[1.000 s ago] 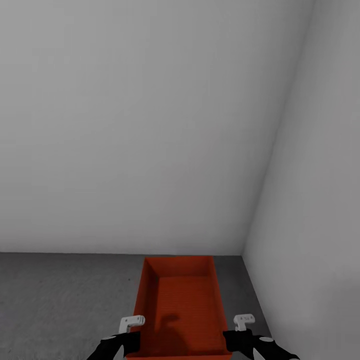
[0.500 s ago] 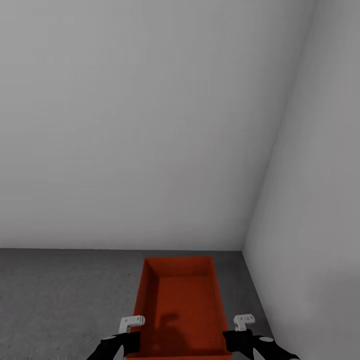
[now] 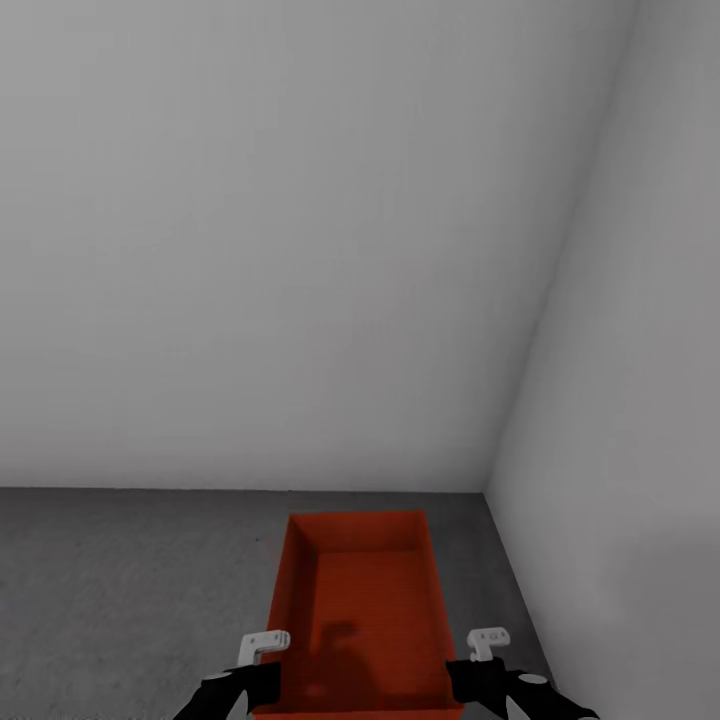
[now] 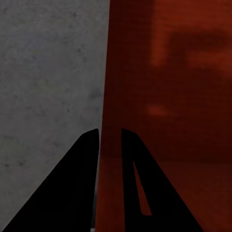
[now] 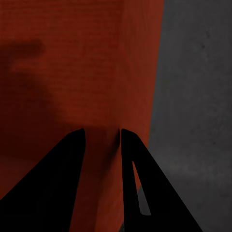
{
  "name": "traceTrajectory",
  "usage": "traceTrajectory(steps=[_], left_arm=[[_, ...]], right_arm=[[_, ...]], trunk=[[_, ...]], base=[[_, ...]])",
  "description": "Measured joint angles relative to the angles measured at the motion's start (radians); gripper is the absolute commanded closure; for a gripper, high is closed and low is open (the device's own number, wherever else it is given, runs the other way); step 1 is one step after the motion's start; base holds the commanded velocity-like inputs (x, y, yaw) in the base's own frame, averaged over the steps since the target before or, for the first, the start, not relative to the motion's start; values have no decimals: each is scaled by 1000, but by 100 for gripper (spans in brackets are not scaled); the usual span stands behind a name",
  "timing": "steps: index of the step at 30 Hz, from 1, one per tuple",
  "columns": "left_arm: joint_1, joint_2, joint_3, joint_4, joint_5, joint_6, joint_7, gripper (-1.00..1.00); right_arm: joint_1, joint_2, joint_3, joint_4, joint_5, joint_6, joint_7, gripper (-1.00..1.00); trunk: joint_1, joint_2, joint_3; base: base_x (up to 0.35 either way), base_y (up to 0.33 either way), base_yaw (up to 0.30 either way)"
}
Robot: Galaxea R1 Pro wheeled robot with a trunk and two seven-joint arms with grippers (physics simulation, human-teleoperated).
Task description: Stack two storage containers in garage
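Note:
One orange-red storage container (image 3: 365,610), open-topped and ribbed, lies lengthwise in front of me over the dark grey concrete floor (image 3: 130,590) of the garage, near a wall corner. My left gripper (image 3: 256,668) is shut on its left wall, one finger on each side of that wall, as the left wrist view shows (left gripper (image 4: 110,134), container (image 4: 169,87)). My right gripper (image 3: 478,668) has both fingertips on the inner side of the right wall (right gripper (image 5: 100,133), container (image 5: 72,63)). I cannot tell whether the bin touches the floor.
A plain pale grey wall (image 3: 280,250) stands straight ahead and a second wall (image 3: 620,450) closes in on the right, meeting in a corner just beyond the bin. Open concrete stretches to the left.
The whole picture has shifted: the line where wall meets floor sits a little higher and more floor shows. The container and both grippers keep their place in the view.

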Motion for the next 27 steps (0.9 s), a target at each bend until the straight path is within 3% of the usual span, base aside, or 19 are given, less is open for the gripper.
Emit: traceTrajectory(steps=[27], left_arm=[[0,-1,-1,0,0,-21,0,100]], right_arm=[[0,0,1,0,-1,-22,-1,100]], trunk=[[104,-189,-128]], base=[[0,0,0]])
